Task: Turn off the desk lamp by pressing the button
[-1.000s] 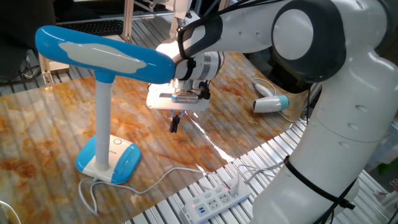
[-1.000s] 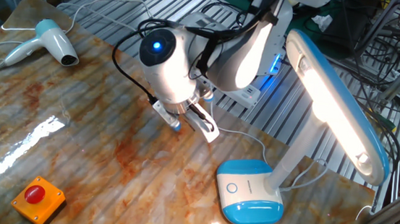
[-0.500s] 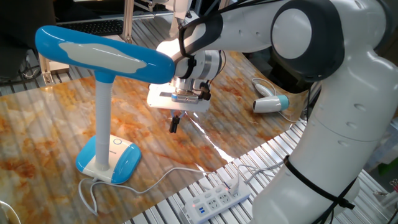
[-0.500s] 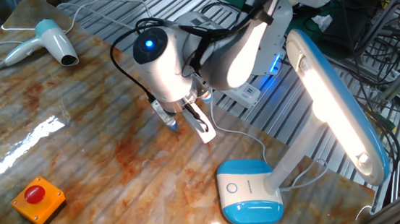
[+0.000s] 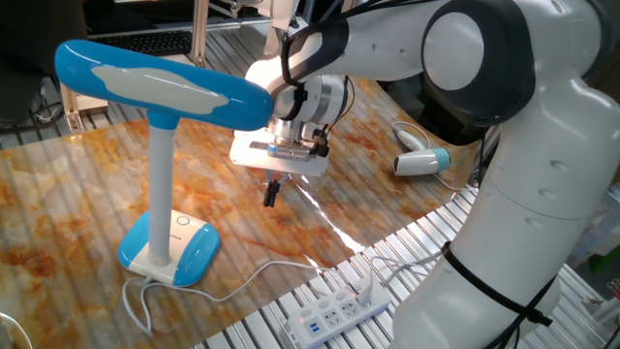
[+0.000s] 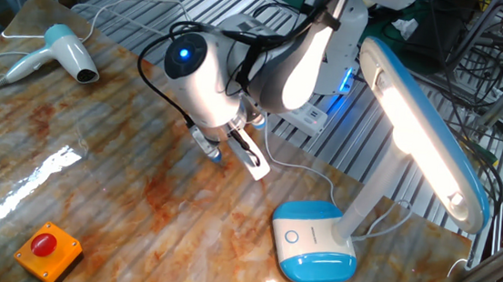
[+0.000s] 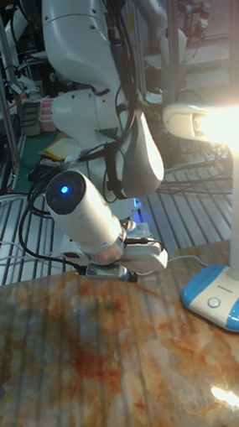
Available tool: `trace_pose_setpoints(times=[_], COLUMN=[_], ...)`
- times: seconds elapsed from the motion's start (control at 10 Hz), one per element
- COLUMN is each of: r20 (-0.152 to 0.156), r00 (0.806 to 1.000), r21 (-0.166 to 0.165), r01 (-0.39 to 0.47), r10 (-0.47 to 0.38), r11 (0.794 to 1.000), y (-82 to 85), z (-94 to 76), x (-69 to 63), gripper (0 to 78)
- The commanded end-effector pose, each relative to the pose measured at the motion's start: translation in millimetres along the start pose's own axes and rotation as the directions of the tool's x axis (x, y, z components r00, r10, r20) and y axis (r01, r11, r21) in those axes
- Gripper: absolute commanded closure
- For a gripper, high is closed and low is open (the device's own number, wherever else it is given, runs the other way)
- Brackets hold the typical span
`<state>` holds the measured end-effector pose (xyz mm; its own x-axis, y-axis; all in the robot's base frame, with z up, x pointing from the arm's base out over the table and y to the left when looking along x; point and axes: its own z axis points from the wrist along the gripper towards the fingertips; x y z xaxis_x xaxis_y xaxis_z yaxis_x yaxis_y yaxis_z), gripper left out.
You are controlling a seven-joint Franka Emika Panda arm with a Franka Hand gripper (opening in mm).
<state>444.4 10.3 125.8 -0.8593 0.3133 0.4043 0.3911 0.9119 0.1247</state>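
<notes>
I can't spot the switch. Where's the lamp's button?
The button sits on the white face of the desk lamp base, below and right of the pincer in the other fixed view.

The desk lamp (image 6: 387, 162) is glossy blue-and-white plastic, its base (image 6: 314, 243) smooth beside the dark fingers (image 5: 272, 192). Beneath them the table (image 6: 119, 193) looks like polished orange-veined marble (glare streaks across it). The arm's (image 7: 86, 49) shells are smooth white plastic.

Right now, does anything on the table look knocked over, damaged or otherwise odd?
Nothing stands out. The desk lamp stands upright and lit, its base flat on the table. The hair dryer lies on its side, and the orange box with a red button sits flat. No spills show.
</notes>
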Motion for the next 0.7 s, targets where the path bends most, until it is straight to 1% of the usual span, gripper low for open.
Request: trace_pose_setpoints(times=[0.1, 0.2, 0.3, 0.4, 0.5, 0.6, 0.7], r20=[0.092, 0.086, 0.087, 0.1, 0.098, 0.061, 0.063], r00=[0.99, 0.988, 0.98, 0.973, 0.97, 0.977, 0.981], r21=[0.044, 0.045, 0.084, 0.149, 0.162, 0.158, 0.15], r01=[0.107, 0.124, 0.171, 0.19, 0.203, 0.191, 0.174], r10=[-0.111, -0.128, -0.178, -0.207, -0.221, -0.203, -0.185], r11=[0.993, 0.991, 0.982, 0.97, 0.966, 0.969, 0.973], y=[0.3, 0.3, 0.3, 0.3, 0.3, 0.3, 0.3], z=[-1.1, -1.1, -1.1, -1.1, -1.1, -1.1, -1.1], x=[-0.4, -0.4, -0.4, -0.4, -0.4, -0.4, -0.4], gripper=[77.6, 77.6, 77.6, 77.6, 77.6, 77.6, 77.6])
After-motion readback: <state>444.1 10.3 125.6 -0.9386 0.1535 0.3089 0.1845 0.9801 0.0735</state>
